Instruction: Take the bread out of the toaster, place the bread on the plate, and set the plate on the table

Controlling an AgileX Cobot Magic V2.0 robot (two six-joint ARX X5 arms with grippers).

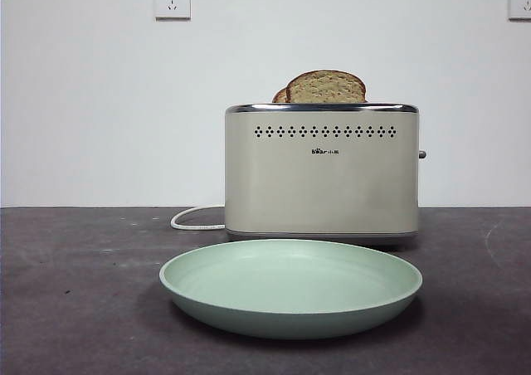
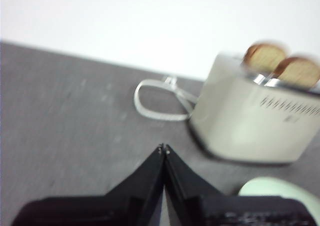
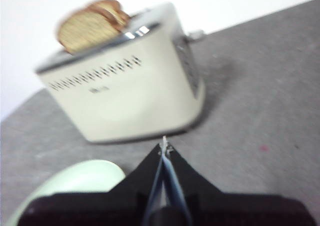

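Note:
The cream toaster stands mid-table with two slices poking out of its top. The bread is the broad front slice, nearest the dotted face; a narrower slice peeks out behind it. In front of the toaster the mint-green plate lies flat on the table. Neither gripper shows in the front view. My left gripper is shut and holds nothing, hovering off the toaster's cord side. On the lever side of the toaster, my right gripper is also shut on nothing. Both are well short of the bread.
A white cord loops on the table behind the toaster's left side. The toaster's lever juts out on its right end. A white wall with two sockets closes off the back.

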